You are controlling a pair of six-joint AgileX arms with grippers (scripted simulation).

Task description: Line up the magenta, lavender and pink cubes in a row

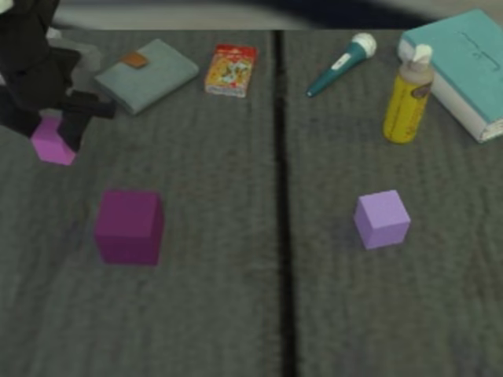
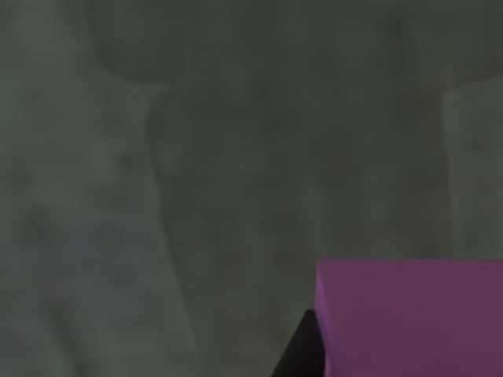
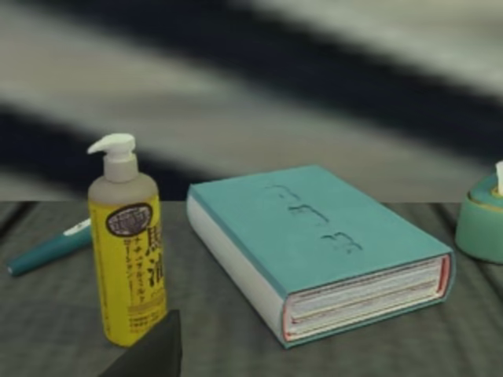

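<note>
The left gripper [image 1: 56,126] is at the far left of the table, low over the pink cube [image 1: 53,144], and its dark body hides the top part of this cube in the top view. In the left wrist view the pink cube [image 2: 409,318] fills one corner with a dark finger [image 2: 299,353] just beside it, but I cannot tell if the fingers are apart or pressed on the cube, so I cannot say that it is held. The magenta cube [image 1: 130,226] stands on the left half of the table, nearer to the front and a little to the right of the pink one, and the lavender cube [image 1: 382,219] stands well apart on the right half, past the dark seam [image 1: 280,236] in the table. The right arm does not show in the top view; its wrist camera looks at the yellow bottle [image 3: 128,251] and the teal book [image 3: 314,247], so it seems parked at the front right. I think the main risk is a poor hold on the small cube: if the fingers close off-centre, it can turn or slip out when it is lifted, and then the row is crooked. Another risk is the move toward the magenta cube, because a low carry can push that bigger cube out of place. The grey wallet [image 1: 145,75] lies near the gripper at the back, so a wide swing of the arm can touch it.
</note>
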